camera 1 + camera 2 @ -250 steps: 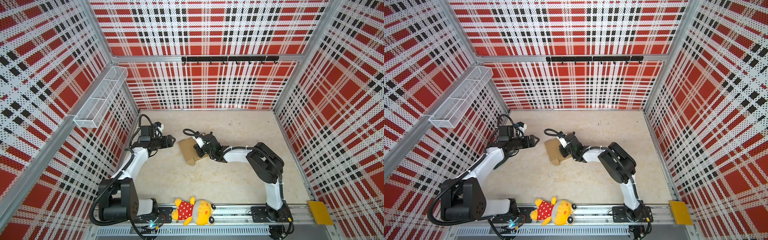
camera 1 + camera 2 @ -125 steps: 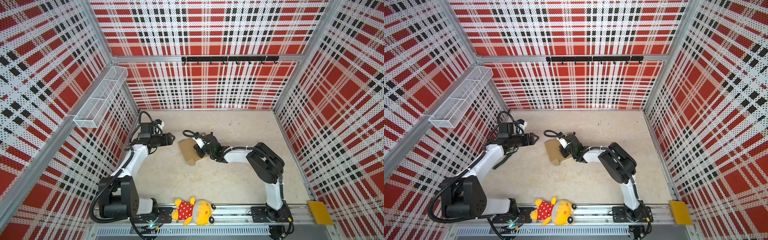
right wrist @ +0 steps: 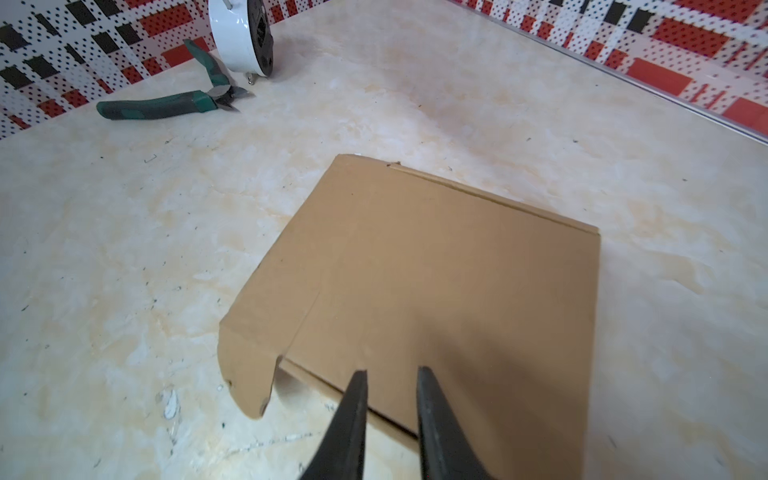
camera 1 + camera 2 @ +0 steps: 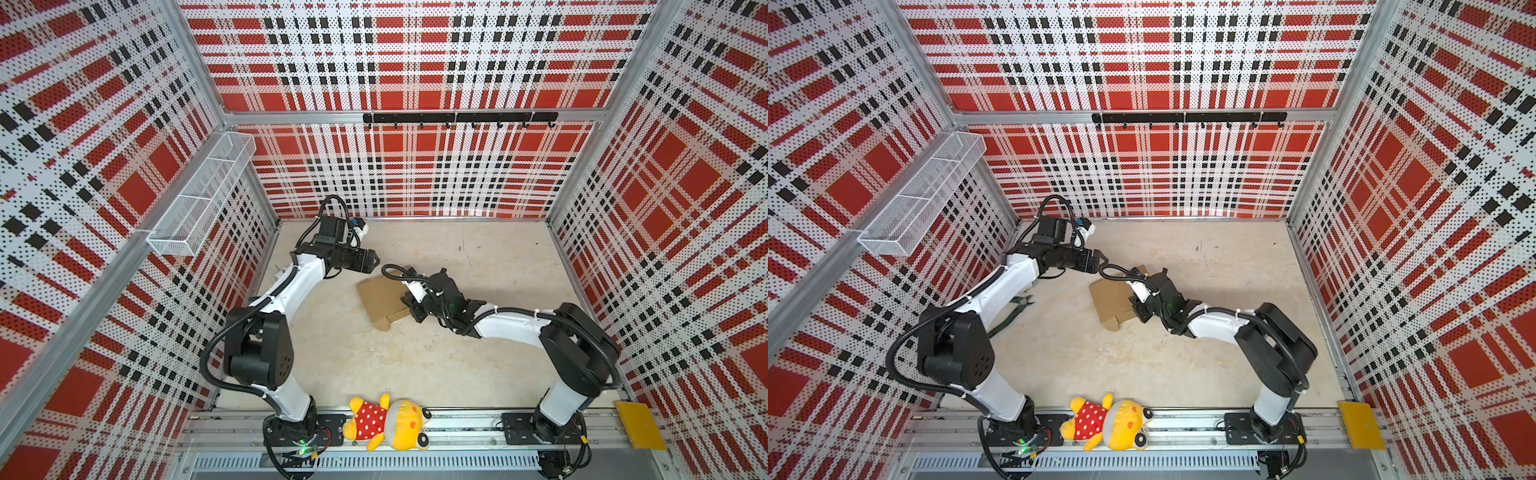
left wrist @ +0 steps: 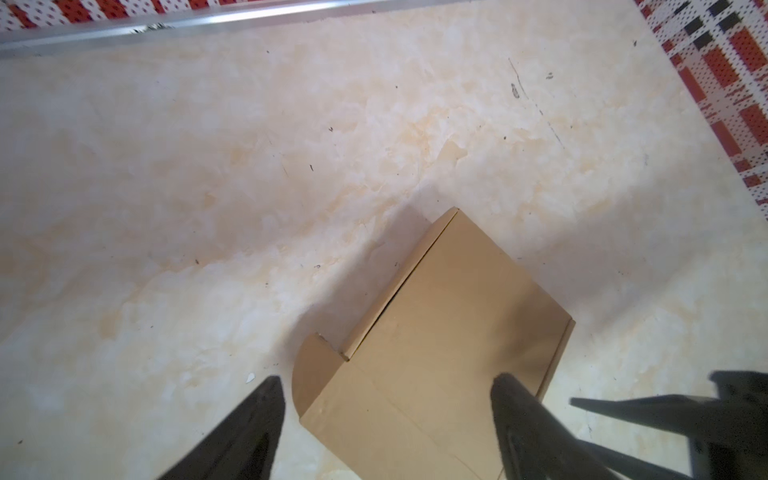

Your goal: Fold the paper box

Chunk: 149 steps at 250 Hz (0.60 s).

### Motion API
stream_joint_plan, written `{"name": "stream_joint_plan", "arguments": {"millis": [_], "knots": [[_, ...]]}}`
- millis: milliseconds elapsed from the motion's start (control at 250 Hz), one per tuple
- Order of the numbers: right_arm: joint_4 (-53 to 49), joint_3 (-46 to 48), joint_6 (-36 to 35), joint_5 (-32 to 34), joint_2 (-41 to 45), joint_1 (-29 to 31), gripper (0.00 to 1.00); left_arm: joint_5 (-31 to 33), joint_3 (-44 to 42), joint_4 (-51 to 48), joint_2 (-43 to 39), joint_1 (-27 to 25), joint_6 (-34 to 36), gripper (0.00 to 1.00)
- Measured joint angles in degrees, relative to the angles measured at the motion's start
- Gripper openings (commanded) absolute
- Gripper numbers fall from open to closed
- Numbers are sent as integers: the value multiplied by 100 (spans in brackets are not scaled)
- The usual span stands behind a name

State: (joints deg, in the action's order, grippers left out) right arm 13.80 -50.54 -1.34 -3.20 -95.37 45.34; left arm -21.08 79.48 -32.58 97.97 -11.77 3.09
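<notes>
The paper box is plain brown cardboard, lying folded and low on the floor's middle. A rounded tab sticks out at one corner. My left gripper hangs open above the box's far left corner. In the left wrist view its fingertips stand wide over the box, holding nothing. My right gripper sits at the box's right edge. Its jaws are a narrow gap apart over the top panel, gripping nothing that I can see.
Green-handled pliers lie on the floor by the left arm. A yellow plush toy rests on the front rail, with a yellow plate at the front right. A wire basket hangs on the left wall.
My left gripper has moved right and towards the box's far corner, staying open. The right gripper's jaws have parted a little. The box has stayed where it was.
</notes>
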Motion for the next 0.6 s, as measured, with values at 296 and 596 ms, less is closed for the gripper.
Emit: {"name": "stream_joint_plan", "arguments": {"millis": [296, 596], "knots": [[-101, 1154, -216, 920, 1180, -52, 60, -133, 1036, -605, 1325, -146, 164, 79], [-133, 1541, -382, 1550, 1591, -192, 90, -658, 1637, -1080, 2284, -155, 249, 80]]}}
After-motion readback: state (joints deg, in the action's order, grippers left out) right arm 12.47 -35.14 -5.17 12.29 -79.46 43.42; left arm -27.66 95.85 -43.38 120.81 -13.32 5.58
